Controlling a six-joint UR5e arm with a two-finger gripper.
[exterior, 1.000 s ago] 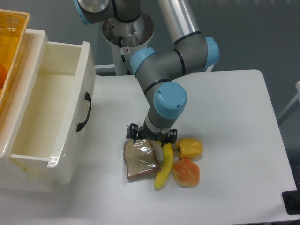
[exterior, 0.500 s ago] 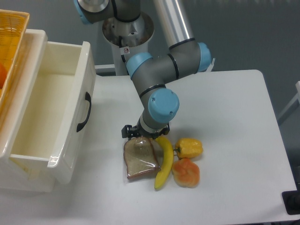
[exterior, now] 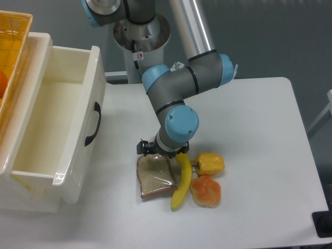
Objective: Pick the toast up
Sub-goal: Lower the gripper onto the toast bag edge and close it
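One pincer [exterior: 162,152] sits at the toast's [exterior: 154,176] upper edge, frame centre; it is released, not clenched.

I see the white table [exterior: 249,119] carrying the wrapped toast [exterior: 154,177], a banana [exterior: 182,180] touching its right edge, a yellow pepper [exterior: 209,164], an orange bun [exterior: 206,190], and a white drawer box [exterior: 57,124] at left.

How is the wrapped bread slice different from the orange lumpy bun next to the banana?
The toast is flat and brown with a darker crust, in shiny clear wrap; the bun is lumpy, rounded and orange. The toast lies left of the banana, right under the gripper; the bun lies to the banana's right, away from the gripper. Both rest on the white table, close beside the banana.
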